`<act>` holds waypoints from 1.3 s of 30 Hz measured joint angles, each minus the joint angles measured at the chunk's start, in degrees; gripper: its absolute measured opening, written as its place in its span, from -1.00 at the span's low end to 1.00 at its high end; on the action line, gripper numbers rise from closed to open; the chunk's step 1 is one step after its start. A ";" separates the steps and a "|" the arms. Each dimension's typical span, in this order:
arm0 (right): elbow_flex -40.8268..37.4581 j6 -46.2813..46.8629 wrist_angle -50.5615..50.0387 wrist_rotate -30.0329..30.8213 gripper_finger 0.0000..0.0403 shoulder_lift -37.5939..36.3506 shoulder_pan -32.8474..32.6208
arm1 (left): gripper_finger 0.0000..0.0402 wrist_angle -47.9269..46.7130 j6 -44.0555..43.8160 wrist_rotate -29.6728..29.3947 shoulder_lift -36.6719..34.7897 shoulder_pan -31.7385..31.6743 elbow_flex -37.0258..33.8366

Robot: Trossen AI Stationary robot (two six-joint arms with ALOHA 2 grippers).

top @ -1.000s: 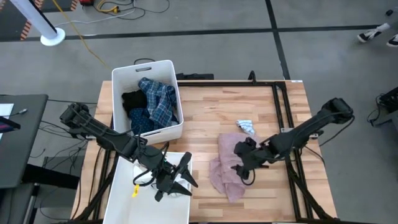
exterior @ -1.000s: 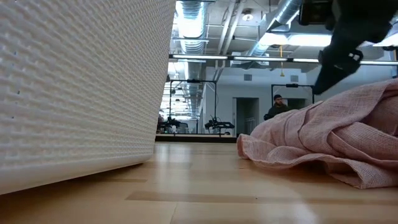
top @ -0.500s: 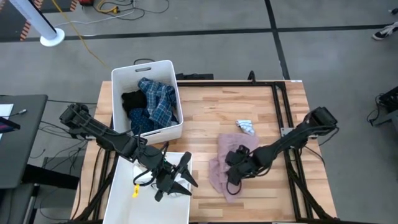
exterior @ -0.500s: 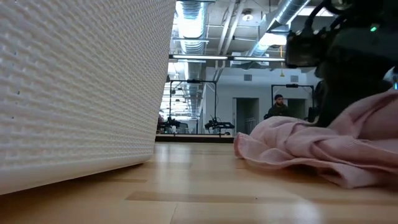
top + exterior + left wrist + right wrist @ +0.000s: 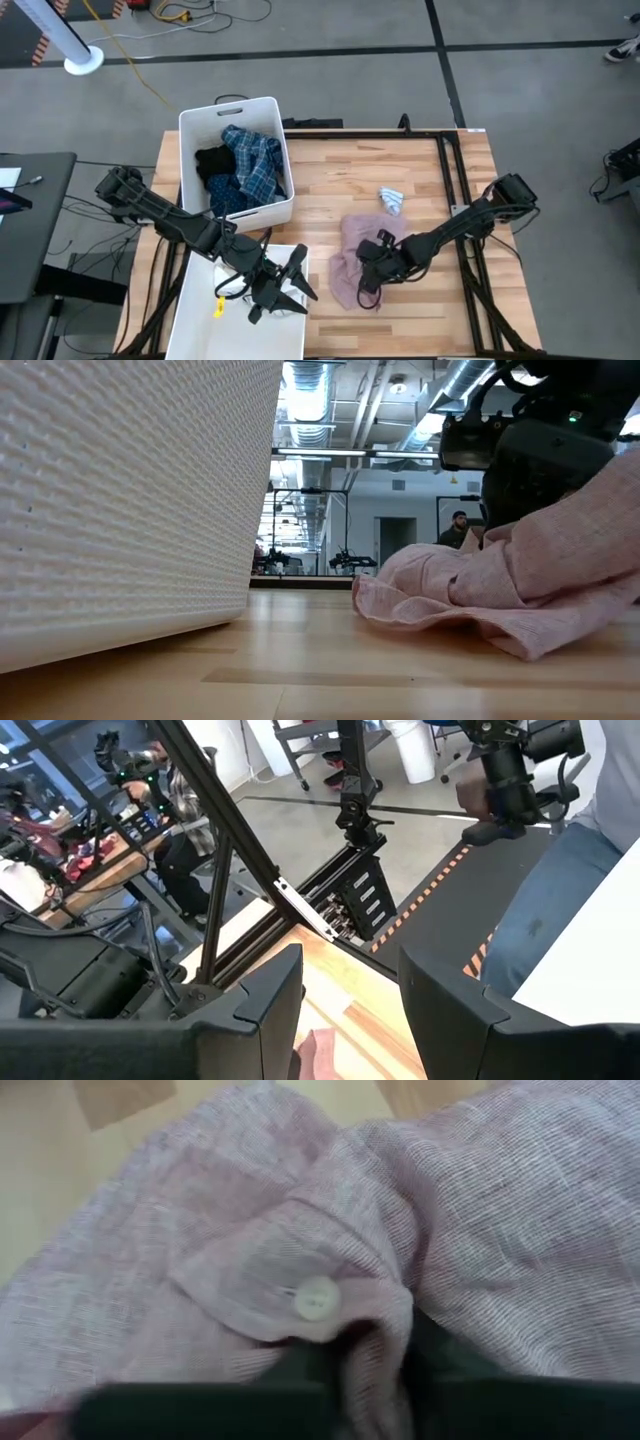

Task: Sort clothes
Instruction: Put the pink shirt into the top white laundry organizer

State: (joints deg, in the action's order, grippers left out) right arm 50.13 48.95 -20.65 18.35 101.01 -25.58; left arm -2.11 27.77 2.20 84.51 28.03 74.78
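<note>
A pink shirt lies crumpled on the wooden table, right of the middle. My right gripper is down on its near part and shut on it; the low view shows it above the heaped cloth. A small white sock lies just beyond the shirt. A blue plaid shirt and a black top lie in the far white bin. My left gripper hovers open over the near white bin, with nothing between its fingers. My right gripper pinches a raised fold of the pink shirt between its two fingers, next to a white button. The fingers come steeply from above, slanting from the table's right. The rest of the shirt lies bunched on the table.
The near bin's wall fills the left of the low view. A small yellow thing lies in that bin. Bare wood shows at the table's far middle. A black frame rail runs along the table's right side.
My right gripper has come down onto the pink shirt, moving toward the table's left and near edges, and has shut on a fold of it. The shirt has bunched up higher under it, and its left edge has slid a little toward the left.
</note>
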 joint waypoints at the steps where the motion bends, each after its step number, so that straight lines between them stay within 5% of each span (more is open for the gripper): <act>1: 0.00 -0.88 0.38 -0.02 -0.80 0.00 0.00 | -0.20 0.00 -0.05 0.00 0.00 0.00 0.00; 11: 1.66 -6.58 -0.09 0.03 -0.86 -0.57 -0.92 | -0.20 -0.20 -1.44 -0.95 0.00 0.00 0.00; 18: 6.90 -12.80 -12.77 1.42 -0.86 -5.09 -4.17 | -0.20 -2.57 -1.70 -4.22 -0.01 0.00 0.00; 34: 24.21 -27.16 -38.16 18.67 -0.86 -6.01 -10.92 | -0.20 -4.65 3.06 -11.48 -0.02 0.00 0.00; 39: 28.43 -28.37 -45.40 20.63 -0.86 -6.05 -12.17 | -0.06 -6.35 3.50 -14.73 -0.02 -0.90 0.02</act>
State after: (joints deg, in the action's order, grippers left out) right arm 78.56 20.58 -66.05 38.98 94.96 -37.76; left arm -8.46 31.27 -12.54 84.49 27.13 74.81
